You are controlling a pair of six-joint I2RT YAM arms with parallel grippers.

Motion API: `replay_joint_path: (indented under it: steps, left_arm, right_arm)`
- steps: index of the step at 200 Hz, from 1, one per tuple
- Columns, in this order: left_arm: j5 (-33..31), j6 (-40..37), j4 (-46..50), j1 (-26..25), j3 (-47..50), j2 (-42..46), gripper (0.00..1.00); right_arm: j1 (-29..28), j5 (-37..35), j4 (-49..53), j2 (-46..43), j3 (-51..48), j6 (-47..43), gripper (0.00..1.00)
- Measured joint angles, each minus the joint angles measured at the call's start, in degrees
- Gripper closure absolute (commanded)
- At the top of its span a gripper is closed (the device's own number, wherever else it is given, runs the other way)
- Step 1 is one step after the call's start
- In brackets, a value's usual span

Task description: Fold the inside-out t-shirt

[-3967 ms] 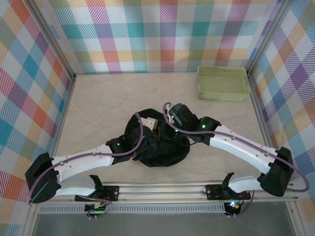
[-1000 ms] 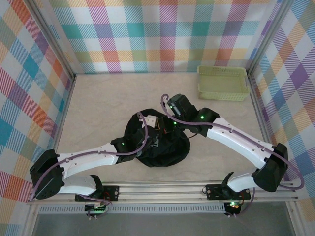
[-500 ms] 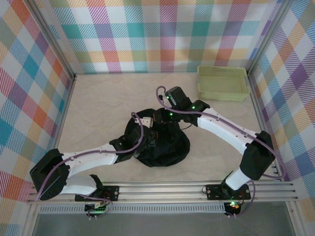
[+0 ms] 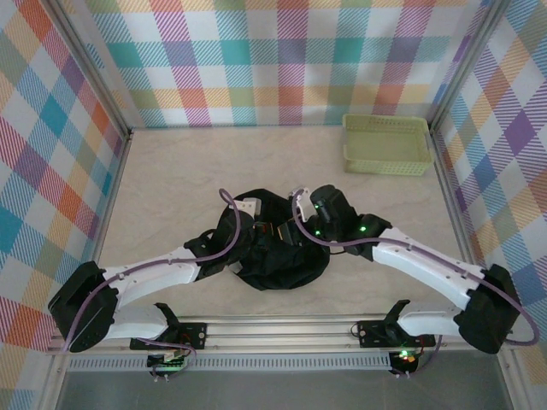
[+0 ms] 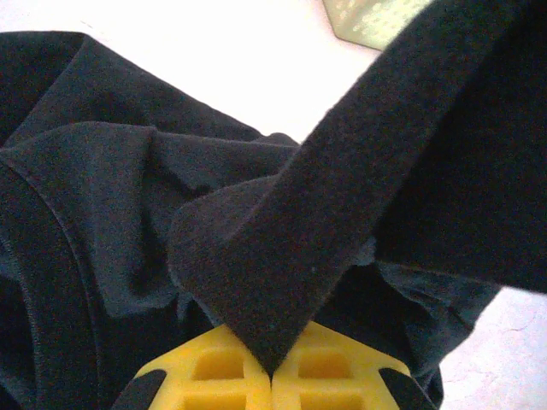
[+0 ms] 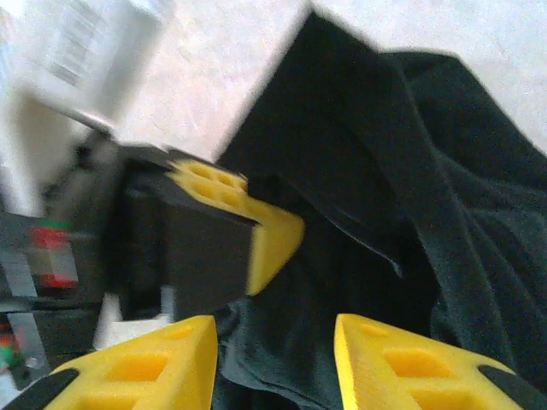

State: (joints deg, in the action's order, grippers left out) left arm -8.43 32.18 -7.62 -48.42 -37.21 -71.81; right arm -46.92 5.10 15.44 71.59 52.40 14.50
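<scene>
Mostly, the black t-shirt (image 4: pixel 282 260) lay in a crumpled heap on the counter (image 4: pixel 171 179), around the middle and toward the near edge, with an arm reaching into it from either side. From above, its sleeves, collar and hem could not be told apart, and both claws were hard to pick out against the dark cloth. In the left wrist view, the left claw (image 5: pixel 272 374) was closed tight. Its yellow pads were pressed together on a thick fold of the t-shirt that rose from between them and ran off the top right of the view. The pads themselves were cut off by the bottom edge. A stitched seam curved down the left of that view. The right claw (image 6: pixel 272 337) stood partly open above the cloth, with nothing pinched between its yellow fingers, whose bases were cut off. Just beyond it, blurred, was a yellow finger (image 6: pixel 273 232) of the left claw. A pale green basket (image 4: pixel 386 143) sat well apart at the far right.
</scene>
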Motion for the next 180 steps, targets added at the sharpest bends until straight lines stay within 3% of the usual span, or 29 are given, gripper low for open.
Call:
replay_joint_path:
  steps: [100, 115, 172, 180]
  left_arm:
    - [0.1, 0.0, 0.2, 0.1, 0.0, 2.6, 1.00]
    - [0.1, 0.0, 0.2, 0.2, 0.0, 2.6, 1.00]
    - [0.8, 0.0, 0.3, 0.2, 0.0, 2.6, 1.00]
    - [0.9, 0.0, 0.3, 0.2, 0.0, 2.6, 1.00]
  right_arm:
    - [0.0, -9.6, -5.0, 10.7, 0.5, -2.2, 0.49]
    - [0.0, -9.5, -6.0, 11.4, 0.7, -2.6, 0.55]
    - [0.0, -9.0, -8.0, 14.2, 3.7, -3.3, 0.98]
    - [0.0, -9.0, -7.9, 14.2, 4.0, -3.6, 1.00]
